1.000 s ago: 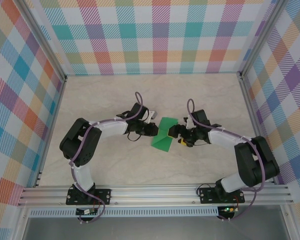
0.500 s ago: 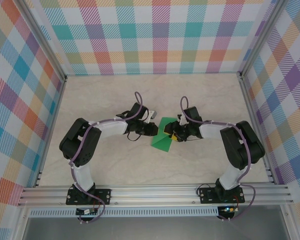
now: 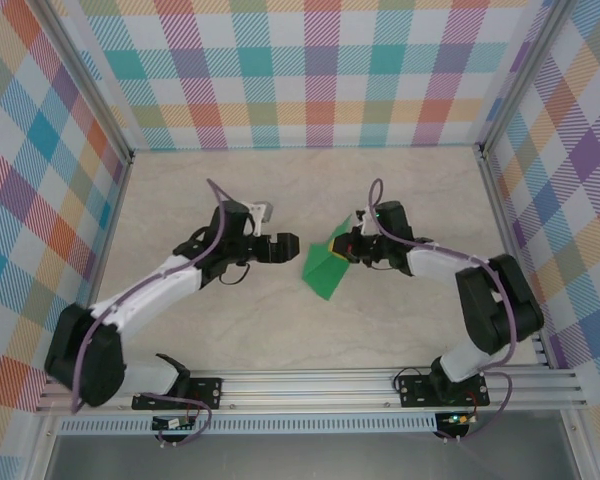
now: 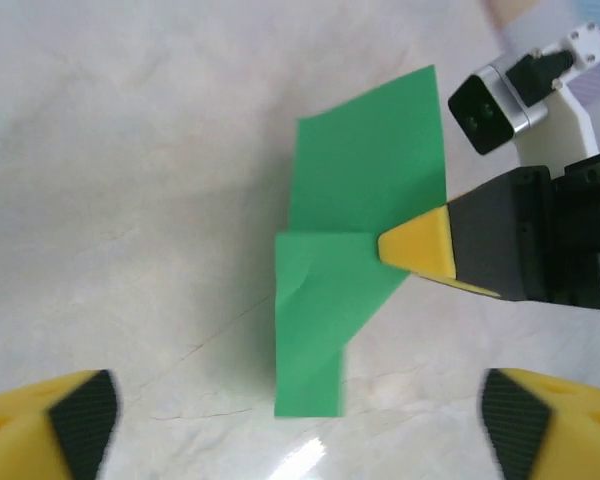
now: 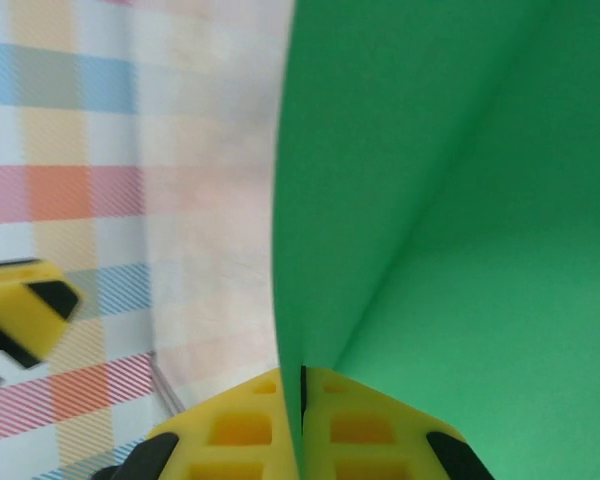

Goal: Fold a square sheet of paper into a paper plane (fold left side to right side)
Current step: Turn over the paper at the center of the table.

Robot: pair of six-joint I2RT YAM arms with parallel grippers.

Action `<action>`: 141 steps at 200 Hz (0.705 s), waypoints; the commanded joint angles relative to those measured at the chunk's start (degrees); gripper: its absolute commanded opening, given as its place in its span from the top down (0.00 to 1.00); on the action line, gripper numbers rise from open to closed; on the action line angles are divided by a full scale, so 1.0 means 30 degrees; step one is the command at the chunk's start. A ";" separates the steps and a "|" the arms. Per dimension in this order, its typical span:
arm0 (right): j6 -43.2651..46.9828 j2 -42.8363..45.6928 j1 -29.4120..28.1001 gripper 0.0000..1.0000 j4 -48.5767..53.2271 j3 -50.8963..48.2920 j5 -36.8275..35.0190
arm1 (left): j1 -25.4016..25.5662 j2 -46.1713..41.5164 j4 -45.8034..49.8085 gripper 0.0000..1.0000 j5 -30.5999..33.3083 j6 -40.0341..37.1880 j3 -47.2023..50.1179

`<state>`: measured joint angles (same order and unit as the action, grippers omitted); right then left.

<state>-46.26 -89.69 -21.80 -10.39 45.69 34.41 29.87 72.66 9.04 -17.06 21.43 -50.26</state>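
The square sheet of paper [image 3: 321,272], bright green, is folded into a narrow layered shape near the table's middle. My right gripper [image 3: 348,248] is shut on its right edge, and that side lifts off the table. In the right wrist view the yellow fingertips [image 5: 242,430] pinch the paper [image 5: 450,200] edge-on. In the left wrist view the paper [image 4: 355,210] lies ahead, with the right gripper's yellow tip [image 4: 420,245] on it. My left gripper [image 3: 290,247] stands open just left of the paper, apart from it; its fingers [image 4: 70,430] frame bare table.
The beige table [image 3: 230,330] is bounded by plaid walls [image 3: 320,80] at the back and both sides. An aluminium rail [image 3: 310,385] with both arm bases runs along the near edge. The left gripper's yellow finger [image 5: 25,310] shows beyond the paper.
The left gripper opened, let go of the paper and drew back to the left. The right gripper moved onto the paper's right edge and shut on it.
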 commanded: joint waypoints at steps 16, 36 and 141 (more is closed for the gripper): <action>0.0682 0.4505 0.0983 1.00 -0.2498 0.0801 0.2332 | -0.0493 -0.4804 -0.0279 0.00 -0.0348 0.3327 0.0838; 0.0786 0.6243 0.0970 1.00 -0.2497 0.1908 0.3459 | -0.0524 -0.6098 -0.1887 0.00 -0.2268 0.4619 0.0821; 0.1318 0.7668 -0.1974 1.00 -0.1627 0.6378 0.6202 | 0.0317 -0.6075 -0.9536 0.06 -0.7990 0.8345 -0.0211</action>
<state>-44.58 -66.06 -25.54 -15.22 62.26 50.65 29.61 54.41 -13.26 -37.58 44.21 -48.82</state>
